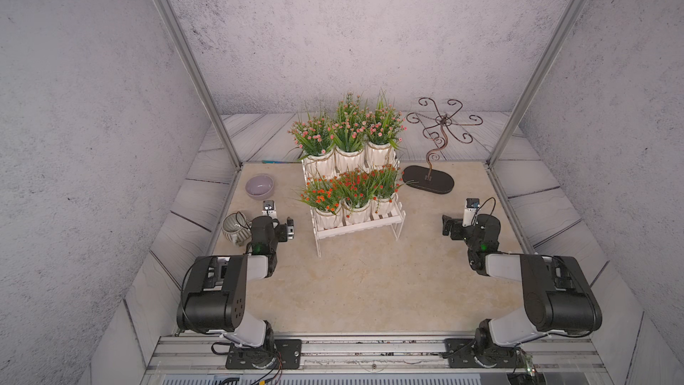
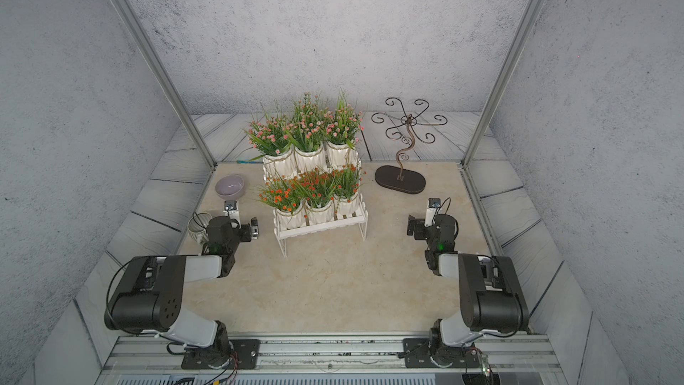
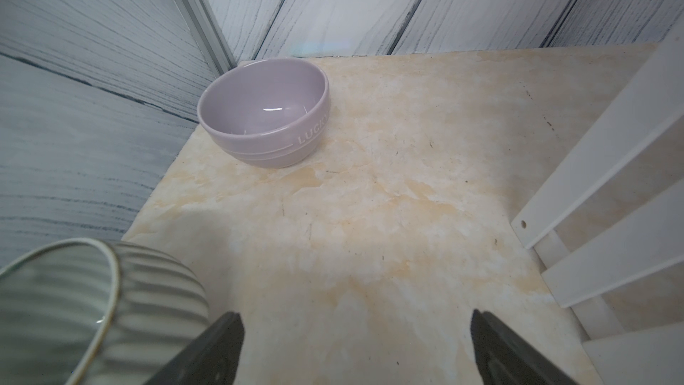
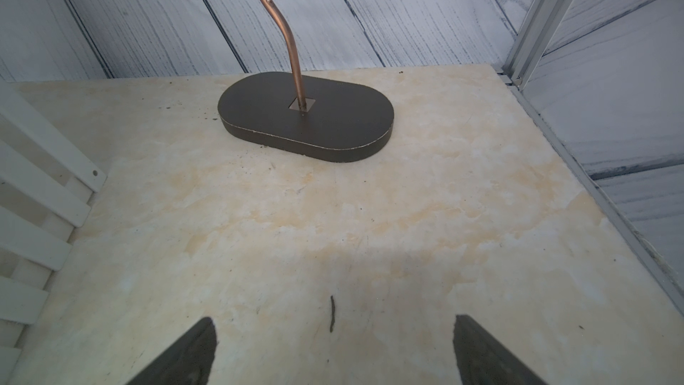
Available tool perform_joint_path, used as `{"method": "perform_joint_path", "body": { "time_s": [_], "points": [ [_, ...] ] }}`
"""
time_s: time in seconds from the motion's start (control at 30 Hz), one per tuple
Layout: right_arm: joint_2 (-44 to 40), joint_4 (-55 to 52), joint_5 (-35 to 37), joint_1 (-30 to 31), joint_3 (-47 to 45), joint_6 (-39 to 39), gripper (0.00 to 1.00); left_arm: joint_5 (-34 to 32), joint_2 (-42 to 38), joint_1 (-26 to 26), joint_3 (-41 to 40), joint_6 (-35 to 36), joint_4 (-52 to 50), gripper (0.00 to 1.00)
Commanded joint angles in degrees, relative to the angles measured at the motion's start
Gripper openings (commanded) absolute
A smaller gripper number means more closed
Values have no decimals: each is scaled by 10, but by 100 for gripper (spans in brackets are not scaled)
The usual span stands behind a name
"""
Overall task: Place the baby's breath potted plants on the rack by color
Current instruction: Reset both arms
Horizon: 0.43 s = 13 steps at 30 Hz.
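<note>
The white two-tier rack (image 1: 357, 227) (image 2: 318, 232) stands mid-table. Three pink baby's breath potted plants (image 1: 348, 129) fill its upper tier, and three orange-red ones (image 1: 351, 185) fill the lower tier, all in white ribbed pots. My left gripper (image 3: 355, 327) hovers open over bare table left of the rack, whose slats (image 3: 610, 179) show beside it. My right gripper (image 4: 333, 331) is open above bare table right of the rack, whose slats (image 4: 37, 187) show at the edge of that view. Nothing sits between either pair of fingers. Both arms (image 1: 264, 233) (image 1: 481, 231) are drawn back from the rack.
A lilac bowl (image 1: 260, 186) (image 3: 264, 112) sits at the back left. A grey ribbed plantless pot (image 1: 235, 225) (image 3: 92, 309) stands close beside my left wrist. A dark scrolled metal stand with an oval base (image 1: 428, 179) (image 4: 307, 116) is back right. Walls enclose the table.
</note>
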Motion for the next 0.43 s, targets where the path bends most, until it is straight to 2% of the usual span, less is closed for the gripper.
{"method": "perform_joint_path", "body": {
  "time_s": [0.0,0.4],
  "points": [
    [13,-5,8,3,9,-6,99,-5,-1,-1,8,-1,-1,99],
    [11,-1,9,3,7,-6,99,-15,-2,-6,7,0,2,99]
  ]
}}
